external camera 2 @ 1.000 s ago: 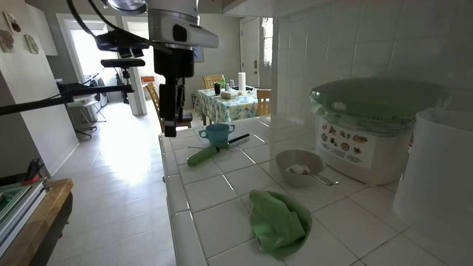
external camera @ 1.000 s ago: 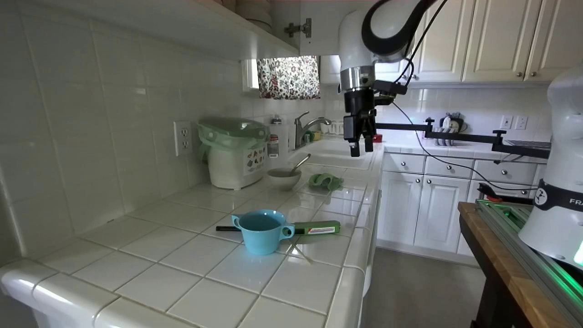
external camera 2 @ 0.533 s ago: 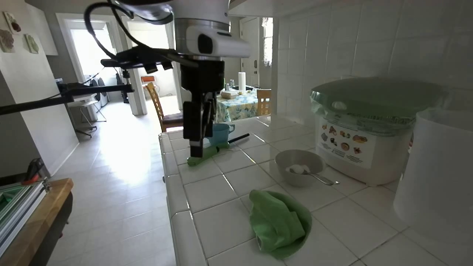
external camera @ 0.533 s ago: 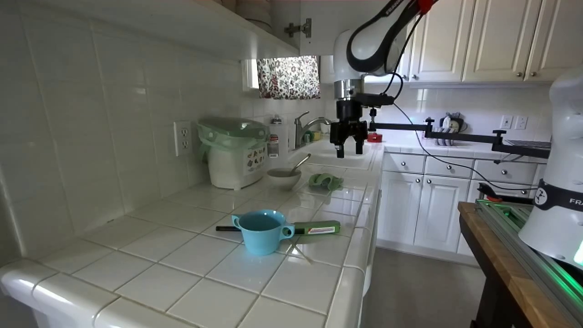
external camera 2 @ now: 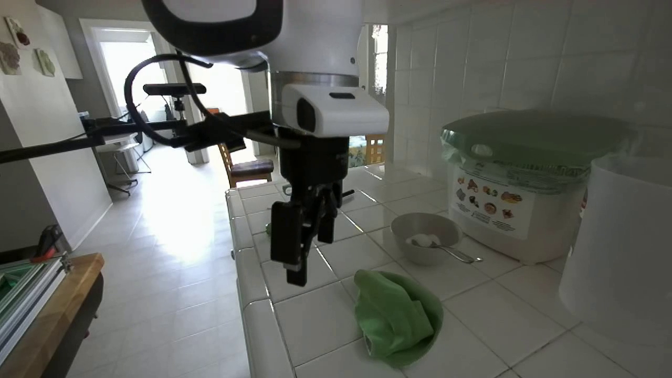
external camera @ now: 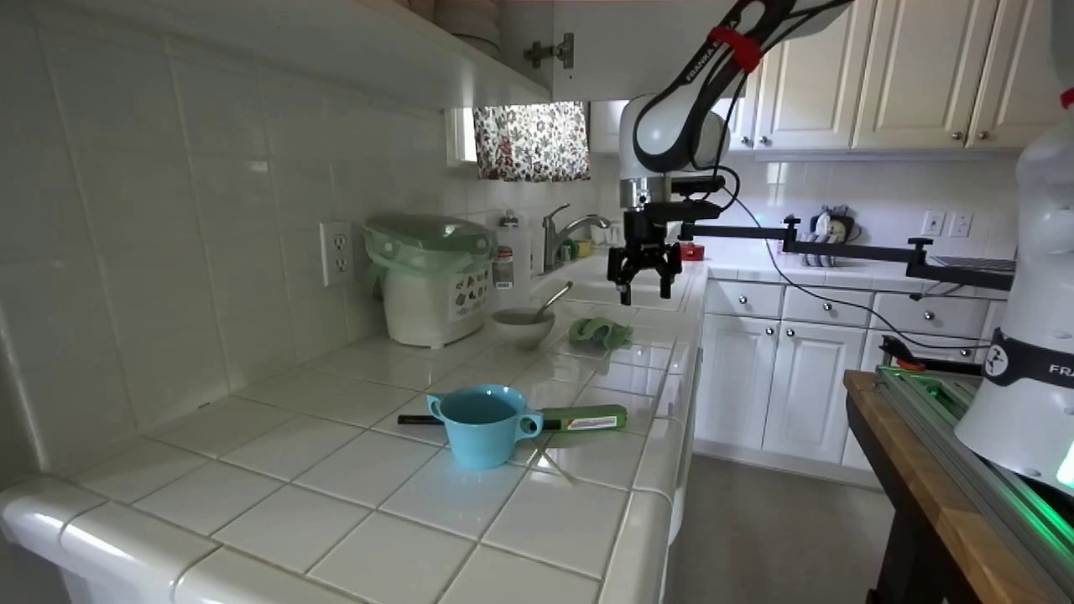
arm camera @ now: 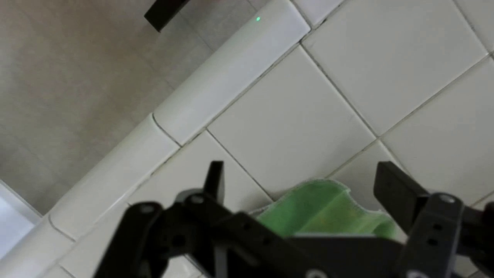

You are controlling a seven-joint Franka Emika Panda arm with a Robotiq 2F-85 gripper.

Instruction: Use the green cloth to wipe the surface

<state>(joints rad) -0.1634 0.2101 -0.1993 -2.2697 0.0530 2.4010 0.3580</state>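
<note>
We are looking at a white tiled counter [external camera: 369, 474], with the gripper [external camera: 645, 295] hovering above it.
Its jaws are standing wide apart, holding nothing, as we are seeing in the wrist view. Crumpled on the counter, apart from the gripper, the green cloth [external camera 2: 394, 320] is lying near a pale bowl [external camera: 522, 335], in which a spoon [external camera 2: 458, 254] is leaning.

In an exterior view, your arm [external camera: 681, 109] slanted down from the upper right, then bent so that your wrist [external camera: 640, 192] stood nearly plumb. Beneath it your pincer [external camera: 645, 295] hung in mid-air, aimed downward in both exterior views, its jaws spread well apart. In the wrist view your fingers [arm camera: 399, 189] flanked a wide gap, pointing toward the top. Your base [external camera: 1038, 298] stood upright at the right edge of an exterior view.
</note>
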